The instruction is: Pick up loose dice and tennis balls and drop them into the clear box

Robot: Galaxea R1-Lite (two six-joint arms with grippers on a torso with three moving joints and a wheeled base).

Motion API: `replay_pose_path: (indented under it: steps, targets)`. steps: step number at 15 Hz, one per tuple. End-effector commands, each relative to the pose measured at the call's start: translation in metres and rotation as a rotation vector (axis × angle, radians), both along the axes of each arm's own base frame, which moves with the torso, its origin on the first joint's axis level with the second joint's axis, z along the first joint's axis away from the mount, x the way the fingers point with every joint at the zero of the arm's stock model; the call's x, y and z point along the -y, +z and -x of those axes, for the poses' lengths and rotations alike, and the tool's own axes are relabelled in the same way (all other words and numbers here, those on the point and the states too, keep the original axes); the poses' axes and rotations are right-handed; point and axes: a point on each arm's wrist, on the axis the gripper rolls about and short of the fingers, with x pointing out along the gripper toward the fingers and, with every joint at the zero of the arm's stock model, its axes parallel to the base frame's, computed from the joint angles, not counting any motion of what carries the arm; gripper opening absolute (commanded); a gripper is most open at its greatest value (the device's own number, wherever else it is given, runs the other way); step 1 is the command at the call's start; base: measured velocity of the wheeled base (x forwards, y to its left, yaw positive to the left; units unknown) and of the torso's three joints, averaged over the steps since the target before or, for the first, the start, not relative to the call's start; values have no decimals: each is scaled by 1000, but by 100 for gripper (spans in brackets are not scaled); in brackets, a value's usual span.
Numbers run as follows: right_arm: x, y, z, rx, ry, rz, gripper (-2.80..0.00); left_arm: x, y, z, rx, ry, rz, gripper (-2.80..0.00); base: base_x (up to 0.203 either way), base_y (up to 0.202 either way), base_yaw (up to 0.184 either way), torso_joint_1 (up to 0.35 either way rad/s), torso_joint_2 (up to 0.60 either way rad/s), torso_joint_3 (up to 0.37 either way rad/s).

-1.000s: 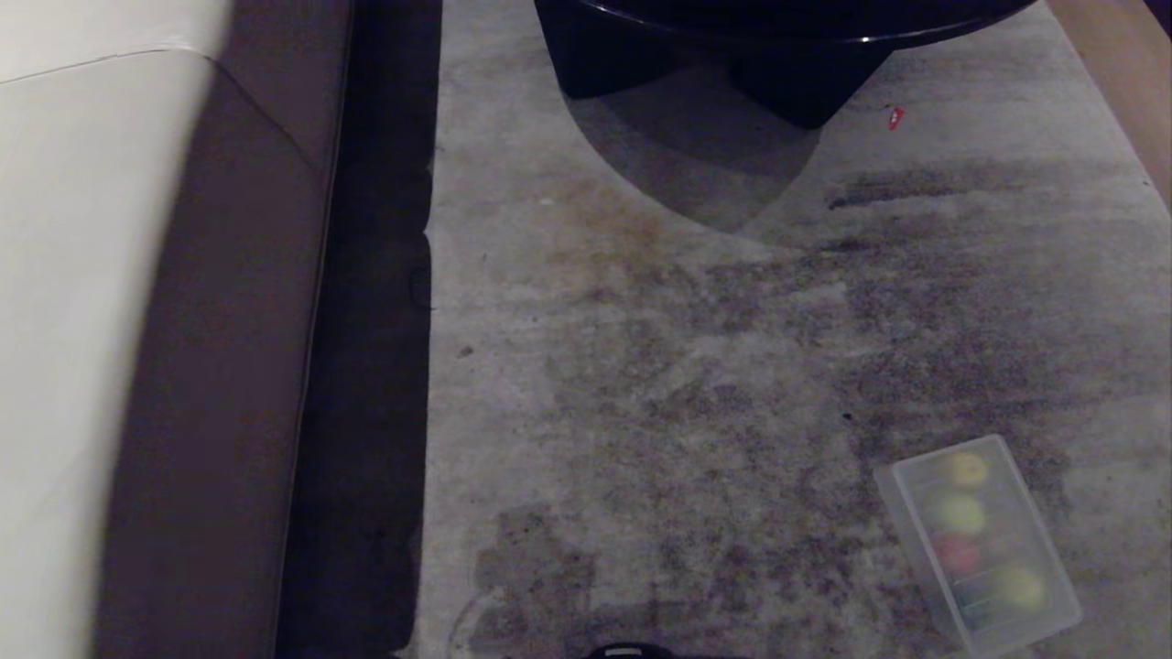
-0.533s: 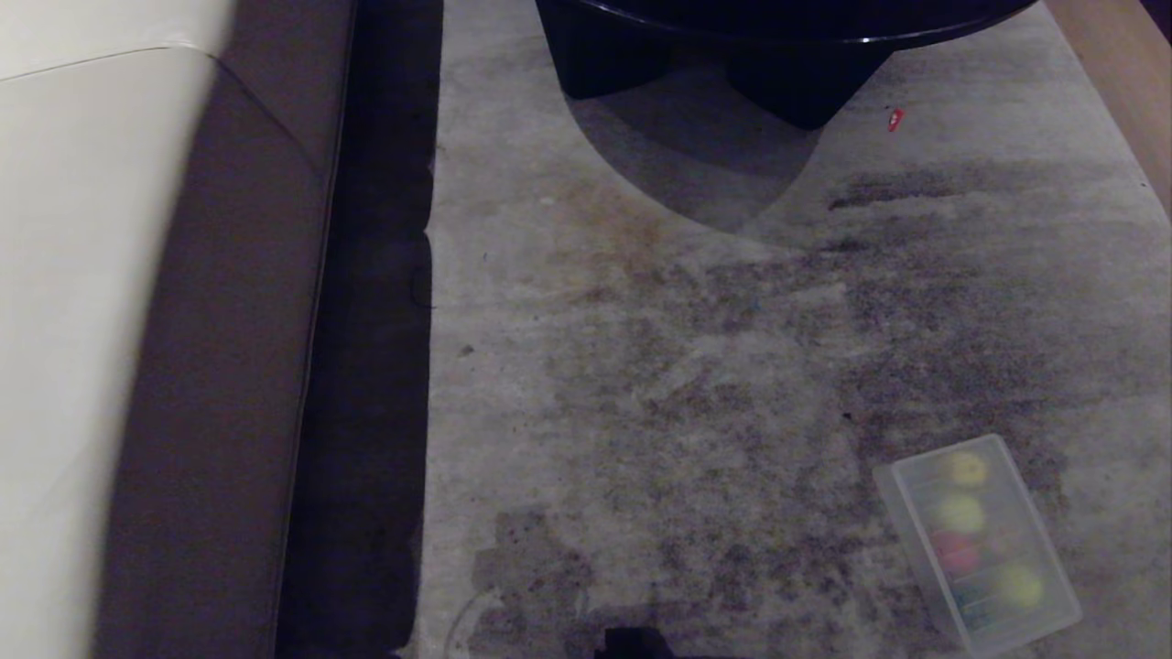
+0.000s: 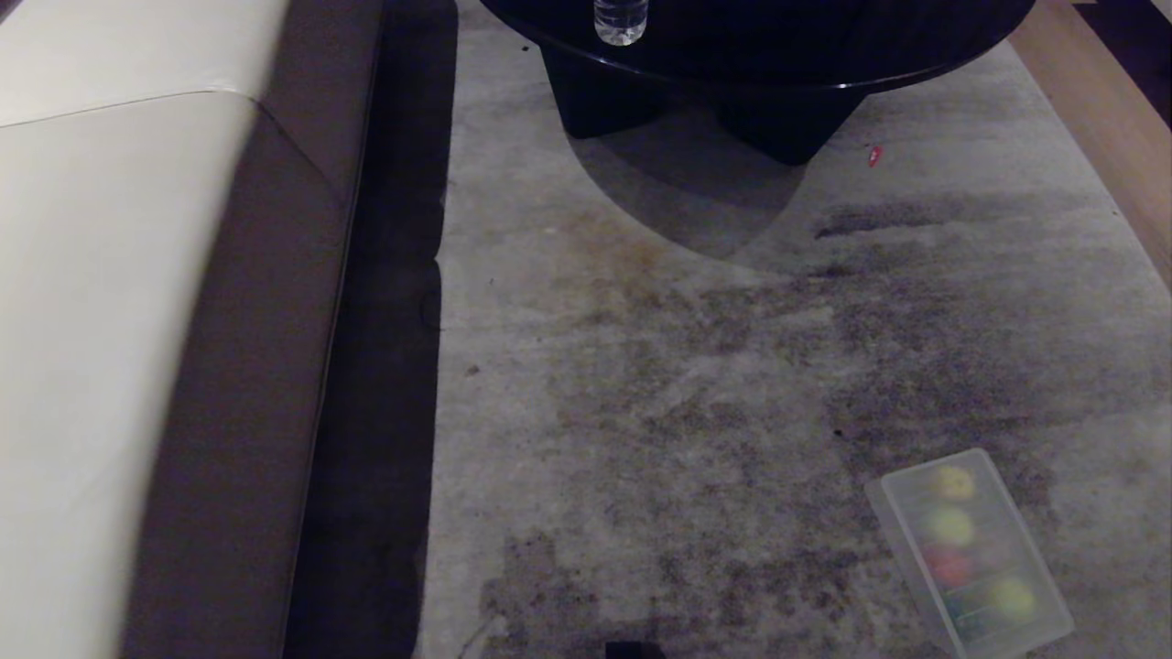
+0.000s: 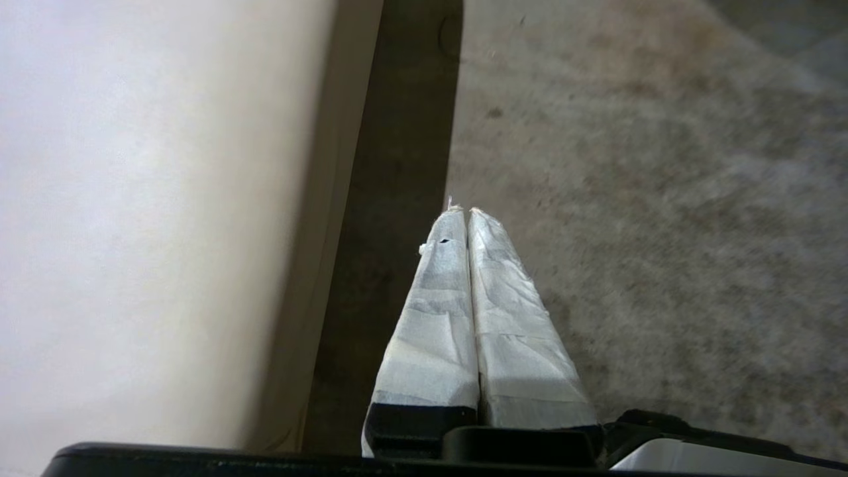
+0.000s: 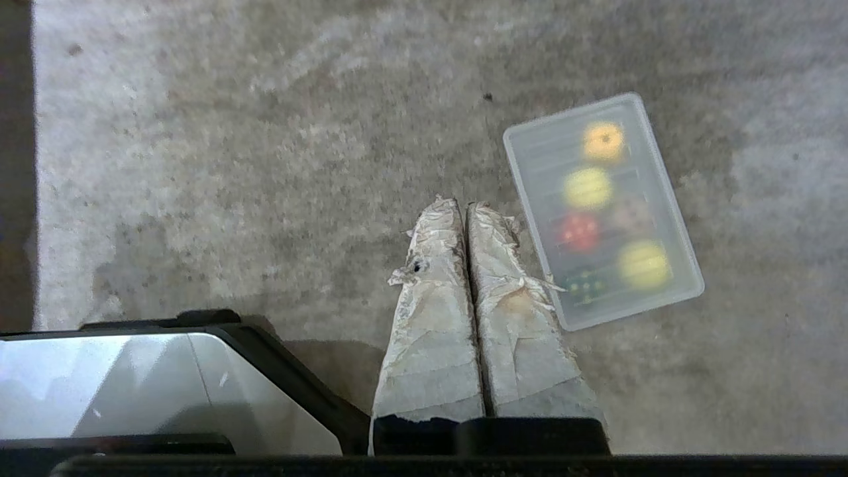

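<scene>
The clear box (image 3: 881,502) lies on the grey rug at the near right of the head view. Blurred through its frosted plastic show a yellow die (image 5: 603,141), a red die (image 5: 578,232), a dark green die (image 5: 586,286) and two tennis balls (image 5: 587,187) (image 5: 644,264). Every die and ball in sight is inside the box (image 5: 523,172). My right gripper (image 5: 462,204) hangs shut and empty above the rug, just beside the box's long side. My left gripper (image 4: 466,211) is shut and empty over the rug's edge by the sofa. Neither gripper appears in the head view.
A cream sofa (image 3: 110,275) runs along the left, with a dark gap (image 3: 385,366) between it and the rug. A black round table (image 3: 760,46) with a water bottle (image 3: 620,18) stands at the far side. A small red scrap (image 3: 875,156) lies near it. Wooden floor (image 3: 1099,110) borders the right.
The whole head view has tilted upward, so the table top and the bottle now show. The box and its contents have not moved on the rug. Both grippers stay shut.
</scene>
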Motion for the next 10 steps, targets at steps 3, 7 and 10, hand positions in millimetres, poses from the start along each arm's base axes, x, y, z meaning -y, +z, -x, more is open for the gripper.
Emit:
replay_pose_path:
  steps: [3, 7, 10]
  targets:
    - [0, 0, 0, -3, 1, 1, -280, 0, 0, 0, 0, 0, 3, -280, 0, 0, 0, 4, 3, 197]
    - [0, 0, 0, -3, 1, 4, -280, 0, 0, 0, 1, 1, 3, -280, 0, 0, 0, 1, 1, 202]
    - [0, 0, 0, -3, 1, 3, -280, 0, 0, 0, 0, 1, 3, -280, 0, 0, 0, 2, 0, 201]
